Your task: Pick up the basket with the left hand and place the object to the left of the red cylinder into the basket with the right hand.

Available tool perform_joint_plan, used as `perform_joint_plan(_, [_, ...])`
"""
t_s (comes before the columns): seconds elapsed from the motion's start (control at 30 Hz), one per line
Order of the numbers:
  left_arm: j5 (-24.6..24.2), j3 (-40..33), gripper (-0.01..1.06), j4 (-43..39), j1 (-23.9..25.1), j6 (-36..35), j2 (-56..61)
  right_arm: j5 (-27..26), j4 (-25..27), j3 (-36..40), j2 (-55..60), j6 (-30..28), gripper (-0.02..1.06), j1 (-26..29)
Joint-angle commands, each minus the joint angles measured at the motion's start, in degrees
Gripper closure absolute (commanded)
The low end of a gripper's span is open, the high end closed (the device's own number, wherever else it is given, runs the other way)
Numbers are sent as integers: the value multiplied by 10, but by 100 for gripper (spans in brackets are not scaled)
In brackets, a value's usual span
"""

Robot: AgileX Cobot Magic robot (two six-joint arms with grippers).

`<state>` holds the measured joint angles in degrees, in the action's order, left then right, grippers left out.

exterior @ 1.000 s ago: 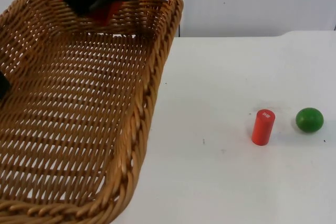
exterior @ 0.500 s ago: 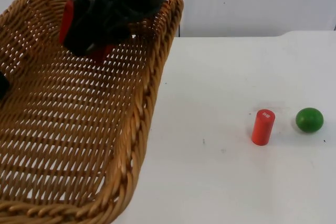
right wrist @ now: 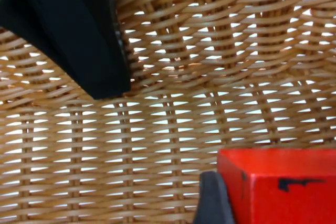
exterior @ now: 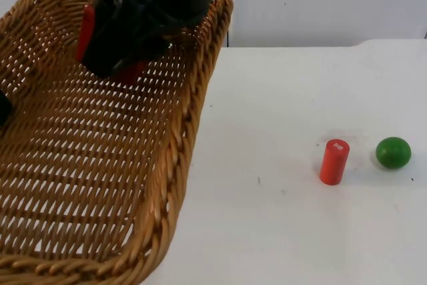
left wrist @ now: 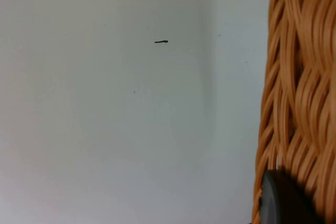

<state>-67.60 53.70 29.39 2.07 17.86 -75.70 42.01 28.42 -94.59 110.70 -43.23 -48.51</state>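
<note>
Wicker basket (exterior: 100, 165), one only, tan weave w/ a thick braided rim, is lifted over the table's (exterior: 287, 231) left side in the top view. Right gripper (exterior: 110, 41) hangs over the basket's far end, clamped on a red block (exterior: 87, 21). Block's red face shows on both sides of the black fingers.

Right wrist view adds detail: the red block (right wrist: 283, 187) has a flat face w/ a small black mark, a dark fingertip (right wrist: 212, 203) pressed against its side, woven basket floor (right wrist: 168, 108) close behind it, light showing through the gaps. Other black shape is the left gripper, holding the basket's rim.

Left wrist view: left gripper (left wrist: 281, 203) sits on the basket wall (left wrist: 299, 77), black fingertip touching the weave, bare white table (left wrist: 115, 103) beside it; can't tell how wide its fingers are.

On the table, toward the right edge: one red cylinder (exterior: 334, 161), upright, and one green ball (exterior: 393, 152) just beside it on the edge side, not touching.
</note>
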Motion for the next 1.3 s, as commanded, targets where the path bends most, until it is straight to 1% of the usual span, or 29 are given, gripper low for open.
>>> perform_joint_plan(0.0, [4,-1,105,17,0,3,8,-3,7,-5,0,4,48,-2])
perform_joint_plan(0.1, [4,-1,105,17,0,3,8,-3,7,-5,0,13,38,-2])
perform_joint_plan(0.13, [4,-1,105,17,0,3,8,-3,7,-5,0,13,38,-2])
perform_joint_plan(0.2, [4,-1,105,17,0,3,8,-3,4,-5,0,14,32,-2])
perform_joint_plan(0.3, [4,-1,105,17,0,3,8,-3,4,-5,-1,14,29,-2])
perform_joint_plan(0.67, [4,-1,105,17,0,3,8,-6,1,-5,-42,15,29,-2])
perform_joint_plan(0.83, [4,-1,105,17,0,3,8,3,0,-5,-67,19,29,-1])
perform_joint_plan(0.9, [4,-1,105,17,0,3,8,10,-3,-5,-78,29,29,-1])
perform_joint_plan(0.97, [4,-1,105,17,0,3,8,12,-29,-4,-88,56,29,0])
perform_joint_plan(1.0, [4,-1,105,17,0,3,8,12,-29,-4,-88,56,29,0])
perform_joint_plan(1.07, [4,-1,105,17,0,3,8,10,-57,9,-94,81,29,0])
perform_joint_plan(1.13, [5,-1,105,17,0,5,8,6,-74,25,-102,93,29,0])
perform_joint_plan(1.17, [5,-1,105,17,0,5,8,6,-74,25,-102,93,29,0])
perform_joint_plan(1.27, [6,-1,105,17,0,7,8,-7,-79,57,-124,94,29,0])
